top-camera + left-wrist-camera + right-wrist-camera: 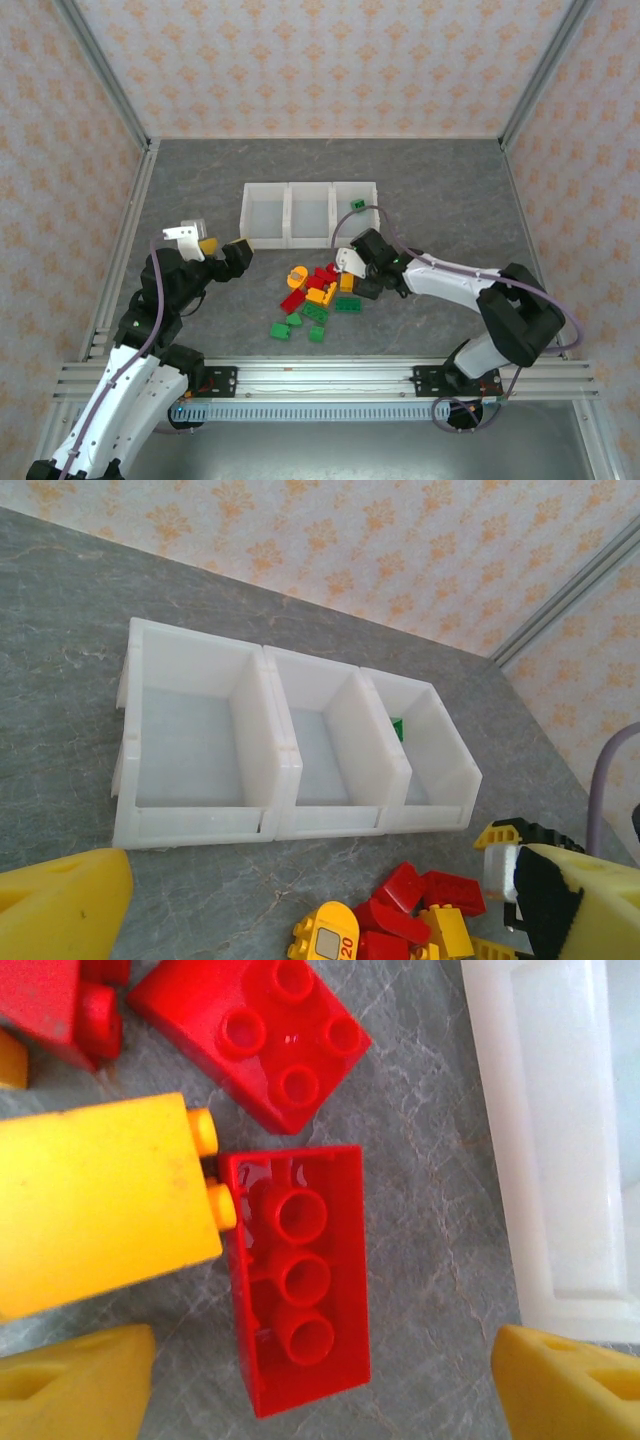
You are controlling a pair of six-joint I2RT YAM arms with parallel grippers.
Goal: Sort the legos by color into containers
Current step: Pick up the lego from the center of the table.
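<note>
The bins (310, 214) sit in a row at the middle of the table (190, 180), with one green brick (357, 205) in the right-hand one and the other two bare. The remaining legos (318, 295) lie heaped just nearer than the bins. The right gripper (320, 1370) hangs low over the far side of that heap, jaws wide apart and holding nothing. A red brick (300, 1275) lies hollow side up between its fingertips (75, 1380), touching neither. The left gripper (315, 890) hovers near the bins' left near corner, fully spread and empty.

The main risk is probably the yellow brick (100, 1200) butting against the red brick's side. The finger on that side could catch it, so that both get pinched or the red one is shoved askew. The fingers also line up with one end of the red brick, so a squeeze there might swing it or let it slip on lifting. The other finger stands close to the bin wall (560, 1140) and may knock it. Red must also stay out of the bin with the green.

The only legible mark is "20", on a rounded yellow piece (325, 942) in the heap.
</note>
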